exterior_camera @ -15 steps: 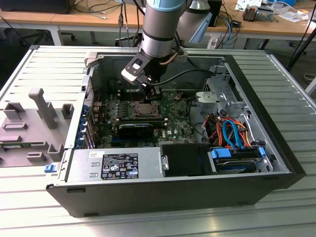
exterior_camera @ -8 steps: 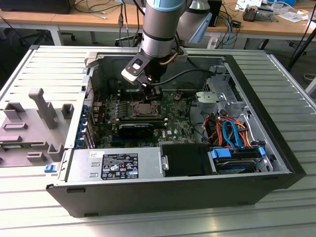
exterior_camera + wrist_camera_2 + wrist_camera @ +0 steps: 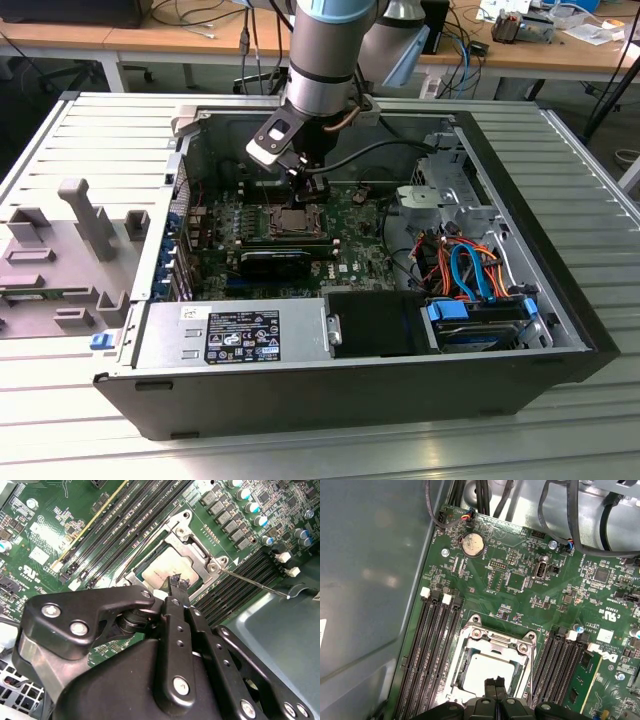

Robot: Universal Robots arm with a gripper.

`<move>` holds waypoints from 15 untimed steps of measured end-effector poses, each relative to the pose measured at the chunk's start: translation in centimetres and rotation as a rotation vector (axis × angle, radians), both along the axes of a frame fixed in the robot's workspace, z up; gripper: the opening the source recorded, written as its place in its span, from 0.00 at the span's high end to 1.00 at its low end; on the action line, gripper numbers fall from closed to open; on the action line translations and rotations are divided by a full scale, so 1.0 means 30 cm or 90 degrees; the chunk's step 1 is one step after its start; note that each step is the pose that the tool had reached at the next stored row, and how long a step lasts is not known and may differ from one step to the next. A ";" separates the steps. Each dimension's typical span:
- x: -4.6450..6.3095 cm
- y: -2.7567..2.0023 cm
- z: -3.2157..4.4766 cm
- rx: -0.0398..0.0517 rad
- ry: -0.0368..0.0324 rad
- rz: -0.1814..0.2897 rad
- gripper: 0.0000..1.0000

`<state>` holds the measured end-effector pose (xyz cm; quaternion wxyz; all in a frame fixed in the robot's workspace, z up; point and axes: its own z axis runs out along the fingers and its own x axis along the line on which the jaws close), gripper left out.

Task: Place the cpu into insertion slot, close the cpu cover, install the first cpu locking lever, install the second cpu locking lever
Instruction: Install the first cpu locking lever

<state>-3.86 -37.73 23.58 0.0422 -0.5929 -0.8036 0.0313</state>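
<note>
The insertion slot (image 3: 285, 218) sits mid-board on the green motherboard, with a silvery rim (image 3: 476, 620). The cpu (image 3: 487, 670), a pale square plate (image 3: 162, 570), lies inside it. The cpu cover (image 3: 197, 555) is a silvery frame lying down around the cpu (image 3: 495, 647). A thin wire locking lever (image 3: 255, 583) juts out from one socket corner across the memory slots. Another thin lever (image 3: 145, 552) runs along the opposite side. My gripper (image 3: 178, 582) is shut, its black fingertips pressed together just over the cpu's edge (image 3: 495, 684), with nothing seen between them. In the exterior view the gripper (image 3: 303, 195) hangs right above the slot.
Long black memory slots (image 3: 432, 645) flank the socket on both sides. The open computer case (image 3: 300, 390) holds a labelled silvery box (image 3: 240, 335) at the front. A grey drive cage (image 3: 445, 190) and orange and blue cables (image 3: 470, 265) are on the exterior view's right. A coin cell (image 3: 472, 544) sits on the board.
</note>
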 end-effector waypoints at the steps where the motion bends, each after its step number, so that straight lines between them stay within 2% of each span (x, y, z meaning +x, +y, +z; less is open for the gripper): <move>1: 0.000 0.000 0.000 0.0000 0.0000 0.000 0.89; 15: 0.000 0.000 0.000 0.0000 0.0000 0.005 0.89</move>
